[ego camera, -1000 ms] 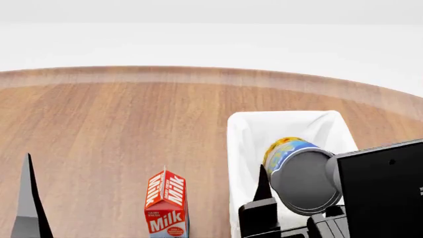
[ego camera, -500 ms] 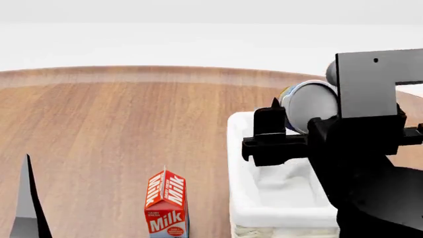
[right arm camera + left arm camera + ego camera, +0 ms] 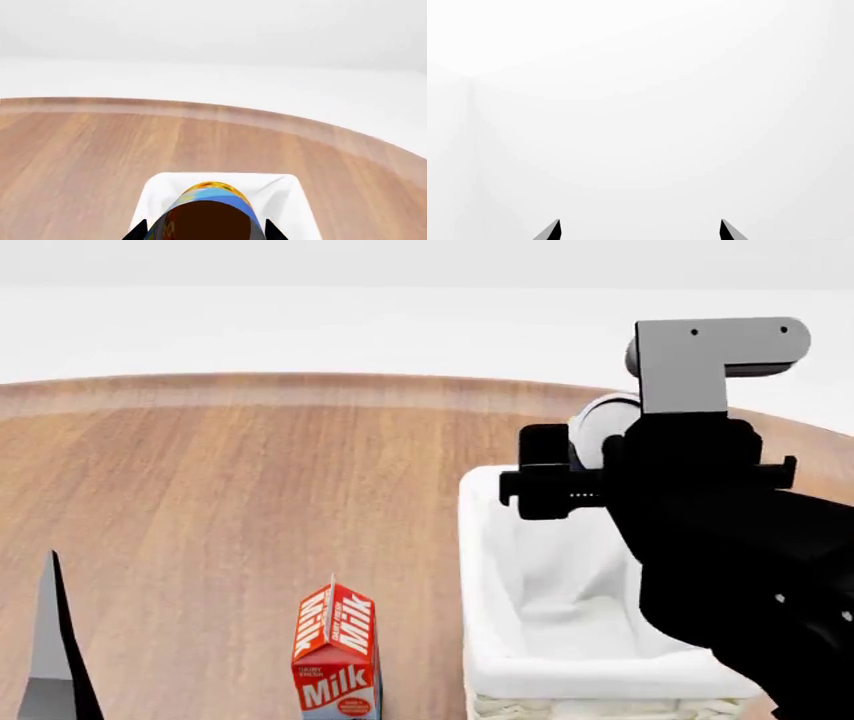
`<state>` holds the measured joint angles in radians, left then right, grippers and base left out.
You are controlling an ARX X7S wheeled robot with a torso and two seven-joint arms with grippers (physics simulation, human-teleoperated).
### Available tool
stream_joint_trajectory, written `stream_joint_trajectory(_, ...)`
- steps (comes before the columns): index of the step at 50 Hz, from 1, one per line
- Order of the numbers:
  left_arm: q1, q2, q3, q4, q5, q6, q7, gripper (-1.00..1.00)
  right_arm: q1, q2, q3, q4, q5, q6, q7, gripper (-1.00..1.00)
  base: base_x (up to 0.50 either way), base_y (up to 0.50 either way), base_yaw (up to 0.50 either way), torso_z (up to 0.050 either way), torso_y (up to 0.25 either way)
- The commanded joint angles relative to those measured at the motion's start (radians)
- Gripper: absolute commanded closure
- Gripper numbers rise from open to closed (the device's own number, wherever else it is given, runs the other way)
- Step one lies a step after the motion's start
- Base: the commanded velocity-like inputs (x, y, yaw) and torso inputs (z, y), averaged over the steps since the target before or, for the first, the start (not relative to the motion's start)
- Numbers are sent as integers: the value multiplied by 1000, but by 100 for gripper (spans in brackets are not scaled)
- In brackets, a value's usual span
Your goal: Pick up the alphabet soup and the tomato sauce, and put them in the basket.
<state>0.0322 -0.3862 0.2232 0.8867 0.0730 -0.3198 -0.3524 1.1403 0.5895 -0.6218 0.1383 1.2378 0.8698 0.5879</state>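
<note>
The alphabet soup [image 3: 212,212], a blue can with orange-yellow print, lies on its side between the fingers of my right gripper [image 3: 205,233], which is shut on it. In the head view only the can's pale end [image 3: 601,423] shows beside a black finger [image 3: 541,476], held above the far end of the basket [image 3: 486,570]. The basket's white lining [image 3: 288,196] lies right under the can. My left gripper [image 3: 640,231] is open and holds nothing; it faces blank white. One of its fingers [image 3: 54,660] shows at the lower left. The tomato sauce is out of view.
A red and white milk carton [image 3: 336,658] stands upright on the wooden table [image 3: 227,500], just left of the basket's near corner. The table's curved far edge [image 3: 334,382] runs across the back. My right arm [image 3: 747,550] covers the basket's right side.
My right arm has come down and reached farther out, carrying the soup can from high up, close to the head camera, to above the basket's far end. The left arm and the milk carton have not moved.
</note>
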Motion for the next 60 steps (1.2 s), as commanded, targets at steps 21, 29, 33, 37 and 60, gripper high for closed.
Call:
stream_joint_trajectory(21,-9,-7,6,6,-3,-14,-4,-100,114,-194,-181,518,-288,-116,-314,100,0,0,0,0,0)
stream_joint_trajectory(29,-12,-8,7,9,-4,-17,-6,-100,129,-244,-197,654,-314,-152,-375,100,0,0,0,0,1)
stream_joint_trajectory(33,-11,-9,8,8,-4,-16,-7,-100,146,-275,-205,757,-336,-190,-411,100,0,0,0,0,0)
stream_joint_trajectory(37,-14,-9,11,8,-4,-20,-7,-100,159,-304,-209,843,-352,-220,-440,100,0,0,0,0,0)
stream_joint_trajectory(60,-14,-13,11,-2,-11,-12,-13,-100,175,-421,-118,1169,-466,-318,-563,100,0,0,0,0,0)
